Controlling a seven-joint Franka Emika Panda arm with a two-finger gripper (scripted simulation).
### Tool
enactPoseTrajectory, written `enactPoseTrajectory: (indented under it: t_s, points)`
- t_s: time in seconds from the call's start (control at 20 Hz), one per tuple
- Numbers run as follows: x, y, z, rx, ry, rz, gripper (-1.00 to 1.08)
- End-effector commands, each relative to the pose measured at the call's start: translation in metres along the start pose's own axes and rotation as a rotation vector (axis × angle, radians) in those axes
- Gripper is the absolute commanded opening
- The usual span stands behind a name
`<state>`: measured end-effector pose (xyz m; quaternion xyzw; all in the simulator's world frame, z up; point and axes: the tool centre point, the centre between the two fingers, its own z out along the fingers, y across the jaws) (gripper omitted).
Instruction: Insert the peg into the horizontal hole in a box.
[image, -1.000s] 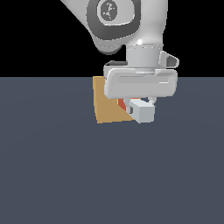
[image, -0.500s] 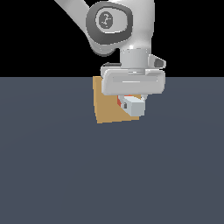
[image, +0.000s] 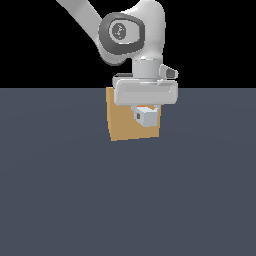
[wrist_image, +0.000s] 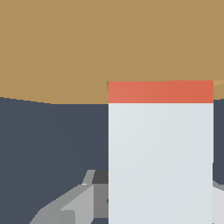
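Now I have the gripper (image: 146, 111) clamped on the peg (image: 146, 116), and I hold it level, with the length pointing away toward the box (image: 122, 125), so that it can go straight into a horizontal opening. In the exterior view I see mainly the pale grey-white near end of the peg, a small square face below the wide hand, and only a thin red-orange strip above it. From the wrist view the peg (wrist_image: 160, 162) is a flat, smooth, matt bar with sharp edges, and its red-orange end meets the tan face of the box (wrist_image: 87, 48); I judge it is already well into the hole, but the hole itself I cannot see, because the peg covers it.

The box is a plain tan-brown block with no texture, standing on the dark grey-blue counter (image: 125, 200), slightly turned. The peg crosses the right half of its face in the exterior view.
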<state>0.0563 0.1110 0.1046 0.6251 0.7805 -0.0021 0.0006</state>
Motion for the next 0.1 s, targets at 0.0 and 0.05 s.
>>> enactPoseTrajectory:
  t_s: [0.0,0.05]
  points:
    - [0.0082,0.0027,-0.0022,-0.005,0.003,-0.006,-1.00]
    - [0.0080,0.0028,-0.0022,-0.005,0.003,-0.006,-1.00]
